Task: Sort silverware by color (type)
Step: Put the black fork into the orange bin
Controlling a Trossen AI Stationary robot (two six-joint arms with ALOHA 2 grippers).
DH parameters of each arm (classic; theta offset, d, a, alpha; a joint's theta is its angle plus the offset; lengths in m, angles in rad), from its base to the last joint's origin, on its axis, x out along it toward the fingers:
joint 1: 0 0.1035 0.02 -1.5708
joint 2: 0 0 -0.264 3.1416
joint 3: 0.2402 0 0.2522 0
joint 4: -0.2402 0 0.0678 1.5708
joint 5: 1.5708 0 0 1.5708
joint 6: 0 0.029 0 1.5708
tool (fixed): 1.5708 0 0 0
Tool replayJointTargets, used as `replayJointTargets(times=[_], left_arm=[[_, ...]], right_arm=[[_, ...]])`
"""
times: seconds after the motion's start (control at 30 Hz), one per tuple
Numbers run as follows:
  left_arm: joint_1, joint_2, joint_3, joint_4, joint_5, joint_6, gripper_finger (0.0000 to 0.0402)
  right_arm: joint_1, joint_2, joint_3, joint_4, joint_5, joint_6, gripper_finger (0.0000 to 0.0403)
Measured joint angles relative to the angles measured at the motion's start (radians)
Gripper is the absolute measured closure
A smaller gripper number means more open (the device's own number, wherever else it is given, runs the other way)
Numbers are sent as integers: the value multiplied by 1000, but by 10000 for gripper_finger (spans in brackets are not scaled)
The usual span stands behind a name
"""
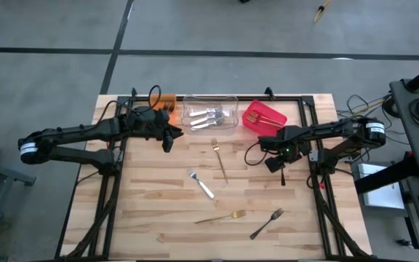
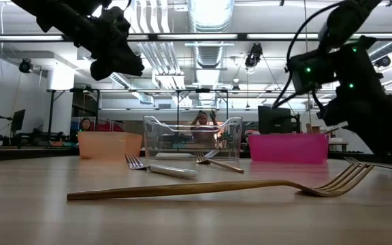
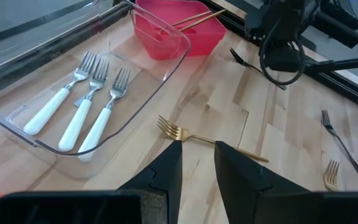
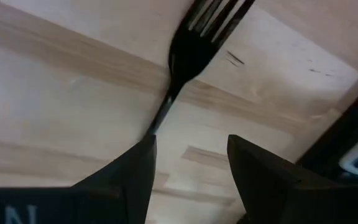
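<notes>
The right gripper (image 4: 188,165) has its jaws apart over a black fork (image 4: 194,46) lying on the table (image 1: 151,196), its handle running in between the fingers. The left gripper (image 3: 197,165) hangs narrowly parted, empty, above a gold fork (image 3: 191,135) beside the clear bin (image 3: 166,68) holding three white-handled forks (image 3: 79,102)

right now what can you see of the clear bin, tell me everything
The clear bin is a see-through plastic tray with rounded corners and a raised rim, sitting flat at the far edge of the wooden table, between the orange bin and the red bin. Three white-handled forks with silver tines lie side by side on its floor. No gripper touches it.
</notes>
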Motion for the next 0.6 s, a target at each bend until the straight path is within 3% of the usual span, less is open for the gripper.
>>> replayJointTargets(times=[0.37,0.6], left_arm=[[0,0,0,0,0,0,325],[0,0,0,2,0,0,325]], right_arm=[[0,-1,-23,43,2,4,213],[0,1,-41,172,7,26,220]])
